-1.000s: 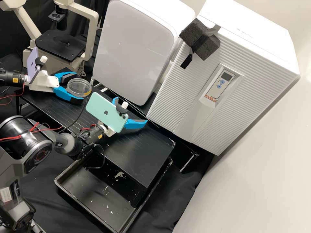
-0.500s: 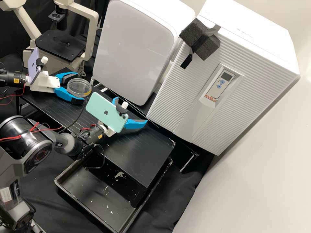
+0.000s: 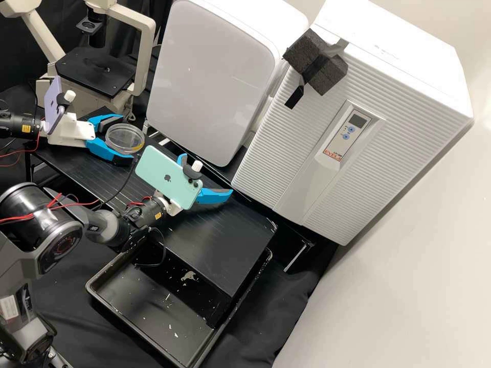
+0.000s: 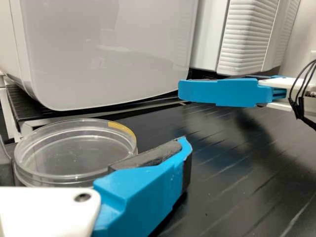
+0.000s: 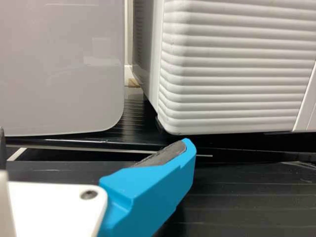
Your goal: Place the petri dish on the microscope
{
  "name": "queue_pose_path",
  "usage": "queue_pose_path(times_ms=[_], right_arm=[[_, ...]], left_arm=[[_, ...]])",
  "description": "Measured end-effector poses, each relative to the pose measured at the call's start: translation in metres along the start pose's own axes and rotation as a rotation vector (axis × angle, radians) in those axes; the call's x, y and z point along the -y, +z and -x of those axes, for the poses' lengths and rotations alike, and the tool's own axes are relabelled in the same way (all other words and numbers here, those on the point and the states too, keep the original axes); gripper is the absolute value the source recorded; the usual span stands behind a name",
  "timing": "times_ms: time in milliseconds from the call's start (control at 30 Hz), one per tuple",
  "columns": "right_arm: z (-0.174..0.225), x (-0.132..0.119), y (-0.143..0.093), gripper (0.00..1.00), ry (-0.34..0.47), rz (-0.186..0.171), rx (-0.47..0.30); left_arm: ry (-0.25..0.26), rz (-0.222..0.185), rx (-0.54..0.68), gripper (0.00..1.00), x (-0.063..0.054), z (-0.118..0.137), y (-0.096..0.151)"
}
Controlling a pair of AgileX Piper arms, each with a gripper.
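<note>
High view: A black table [image 3: 220, 250] marked with fine parallel lines stretched between a microscope [image 3: 144, 56] past its far left corner and a black tray [image 3: 148, 301] beneath its near edge. The left end effector [image 3: 128, 139], over the table toward that far left corner, had its two blue fingers spread wide at a clear petri dish [image 3: 123, 134]; whether the dish touched the table could not be told. The dish was apart from the microscope's flat black stage [image 3: 92, 74].

The right end effector [image 3: 207, 175] was open above the table near its far edge, partly behind a mint-green phone [image 3: 166, 176]. A purple phone [image 3: 51, 105] was mounted on the left arm. Beyond the far edge stood a glossy white cabinet [image 3: 209, 76] and, next to it, a ribbed white unit [image 3: 281, 153] with a small control panel [image 3: 348, 135] and a dark foam block [image 3: 314, 61] on its front. Pale flecks dotted the tray. Black cloth [image 3: 266, 317] lay in folds beyond the table's right corner, below a plain pale wall [image 3: 409, 286].

In the left wrist view, a yellow patch [image 4: 121, 129] marked the dish's rim, and soft reflections streaked the tabletop.
</note>
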Motion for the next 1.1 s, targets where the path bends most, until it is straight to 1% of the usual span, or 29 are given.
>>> queue_pose_path(times_ms=[133,233,300,533,633,967,1000,1100], right_arm=[[0.0,0.0,0.0,1.0,0.0,0.0,0.0],[0.0,0.0,0.0,1.0,0.0,0.0,0.0],[0.0,0.0,0.0,1.0,0.0,0.0,0.0],[0.0,0.0,0.0,1.0,0.0,0.0,0.0],[0.0,0.0,0.0,1.0,0.0,0.0,0.0],[0.0,0.0,0.0,1.0,0.0,0.0,0.0],[0.0,0.0,0.0,1.0,0.0,0.0,0.0],[0.0,0.0,0.0,1.0,0.0,0.0,0.0]], left_arm=[[0.009,0.004,0.009,1.0,0.003,0.002,0.0],[0.008,0.004,0.013,1.0,0.009,0.004,-0.002],[0.012,-0.01,0.017,1.0,0.011,0.005,-0.002],[0.014,-0.016,0.019,1.0,0.012,0.005,-0.002],[0.016,-0.035,0.016,1.0,0.012,0.005,-0.002],[0.012,-0.035,0.014,1.0,0.013,0.005,-0.002],[0.012,-0.035,0.014,0.0,0.013,0.005,-0.002],[0.012,-0.035,0.014,0.0,0.013,0.005,-0.002]])
